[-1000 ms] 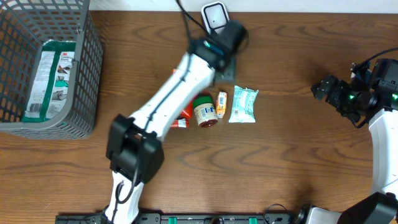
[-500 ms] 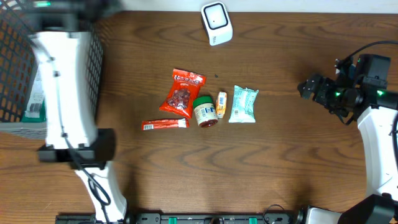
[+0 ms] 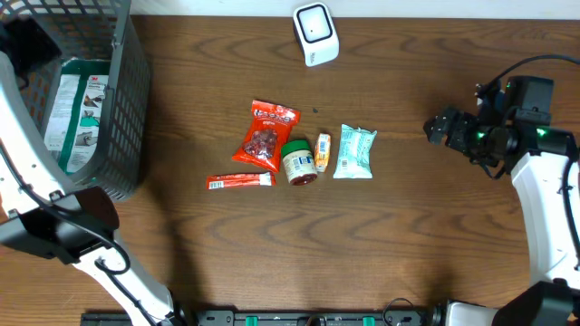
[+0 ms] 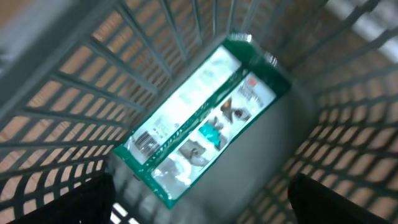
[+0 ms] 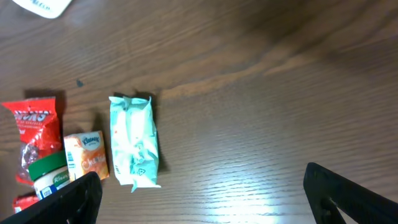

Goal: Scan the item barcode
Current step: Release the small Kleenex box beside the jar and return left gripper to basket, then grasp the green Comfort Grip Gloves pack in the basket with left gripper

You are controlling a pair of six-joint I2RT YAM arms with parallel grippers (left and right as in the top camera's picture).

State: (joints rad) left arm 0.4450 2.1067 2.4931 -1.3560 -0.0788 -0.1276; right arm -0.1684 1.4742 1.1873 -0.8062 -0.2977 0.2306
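Hovering over the wire basket (image 3: 122,100) at the desk's left edge, left end effector (image 4: 199,199) released; green 3M package (image 3: 77,113) lies inside. Right end effector (image 5: 199,193) released too. Jar (image 3: 297,163) and four packets (image 3: 353,151) seemingly unscanned.

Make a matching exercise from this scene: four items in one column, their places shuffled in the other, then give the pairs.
1. red snack bag
2. green-and-white package
3. white scanner
4. pale green packet

A. inside the grey basket
B. alone at the top of the overhead view
C. right end of the row of items
D. beside the green-lidded jar, on its left

Pairs: 1-D, 2-A, 3-B, 4-C
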